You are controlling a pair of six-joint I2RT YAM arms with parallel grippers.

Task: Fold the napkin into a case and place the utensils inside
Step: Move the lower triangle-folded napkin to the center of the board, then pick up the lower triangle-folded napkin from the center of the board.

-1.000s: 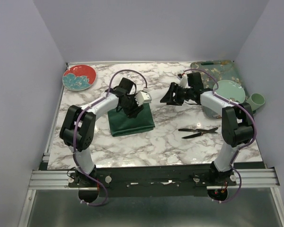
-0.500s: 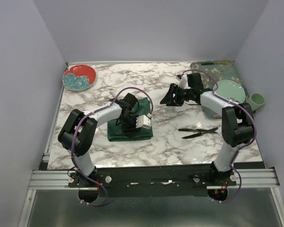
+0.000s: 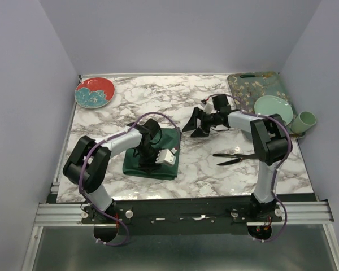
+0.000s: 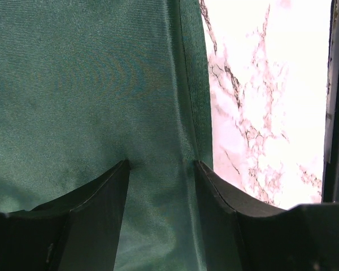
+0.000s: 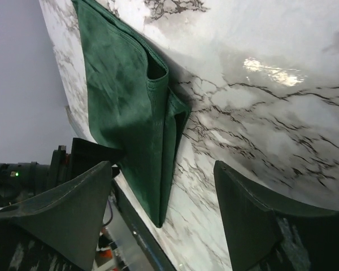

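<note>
While the napkin [image 3: 137, 167] lies folded into a thick rectangle on the tabletop [image 3: 203, 176], you will find the left pincer [image 4: 161, 166] set down on top of it. Its fingers [image 4: 101, 195] stand apart, with the tips pressed onto the cloth close to one edge of the napkin. Flat cloth spans the gap between them. Nothing is clasped, so read this pincer as released.

The right pincer [image 5: 161, 164] hangs above the bare tabletop just off the napkin's far right corner. Its fingers are spread wide and hold nothing. From its wrist view, you can see stacked layers along the napkin's edge, with gaps between the layers.

The utensils [image 3: 236, 157] are two slim black pieces lying together on the tabletop, well to the right of the napkin. Neither pincer touches them.

A red plate [image 3: 94, 91] sits far off to the napkin's far left. A floral tray [image 3: 254, 84], a pale green plate [image 3: 273, 106] and a green cup [image 3: 307, 119] sit far to the napkin's right, beyond the utensils.
</note>
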